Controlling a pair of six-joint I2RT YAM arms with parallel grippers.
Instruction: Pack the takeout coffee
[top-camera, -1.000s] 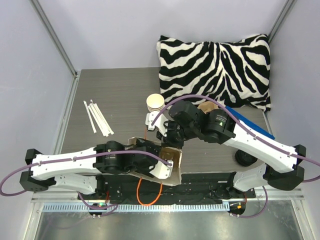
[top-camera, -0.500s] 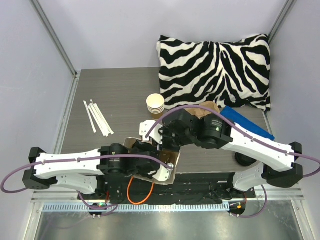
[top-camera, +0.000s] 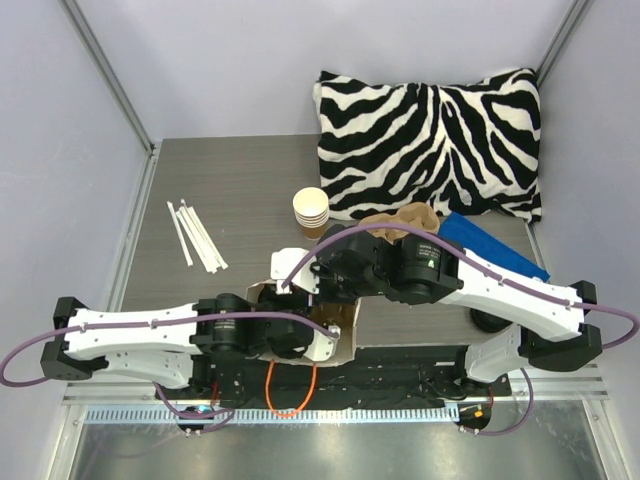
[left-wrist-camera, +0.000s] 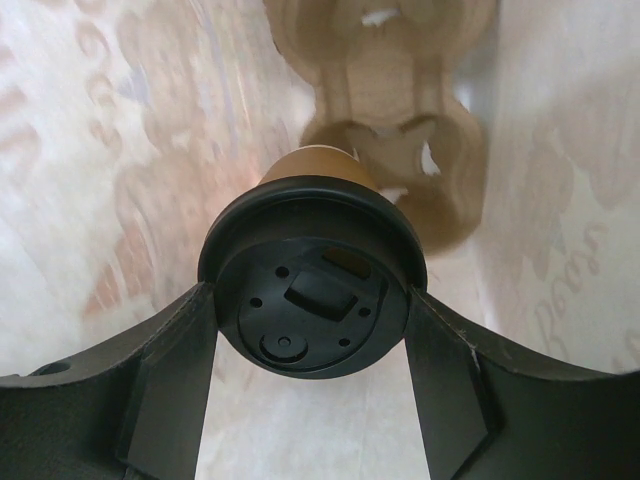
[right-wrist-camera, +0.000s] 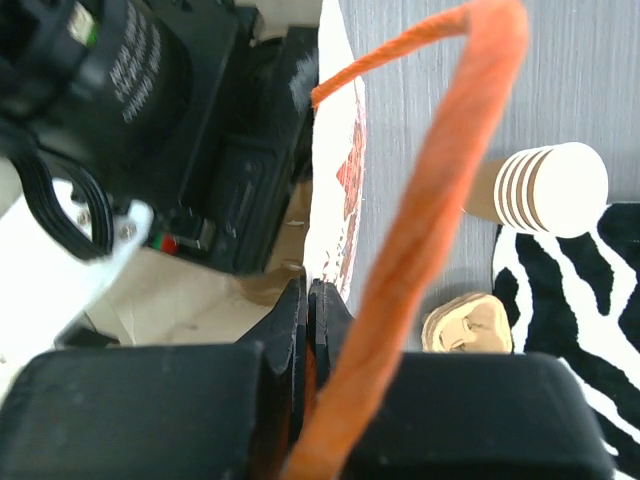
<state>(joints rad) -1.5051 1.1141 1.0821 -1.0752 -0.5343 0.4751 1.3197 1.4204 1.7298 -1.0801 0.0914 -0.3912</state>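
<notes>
The takeout coffee (left-wrist-camera: 305, 300), a brown paper cup under a black lid, sits between the fingers of my left gripper (left-wrist-camera: 310, 330), which is shut on the lid's sides. It hangs inside a white paper bag (left-wrist-camera: 120, 180), above a cardboard cup holder (left-wrist-camera: 400, 170) at the bag's bottom. My right gripper (right-wrist-camera: 308, 295) is shut on the bag's top edge (right-wrist-camera: 335, 200), with the orange handle (right-wrist-camera: 430, 200) running past it. In the top view the bag (top-camera: 345, 335) lies at the table's near edge. My left gripper (top-camera: 300, 338) reaches into it and hides the coffee.
A stack of cream cups (top-camera: 311, 210) stands behind the bag. White straws (top-camera: 195, 235) lie to the left. A zebra pillow (top-camera: 430, 140) fills the back right, with a cardboard carrier (top-camera: 405, 220) and a blue sheet (top-camera: 495, 245) before it. Black lids (top-camera: 490, 320) sit right.
My right gripper has turned a little, holding the bag's edge nearly in place. My left gripper has gone deeper into the bag with the coffee. Both grips are unchanged.
</notes>
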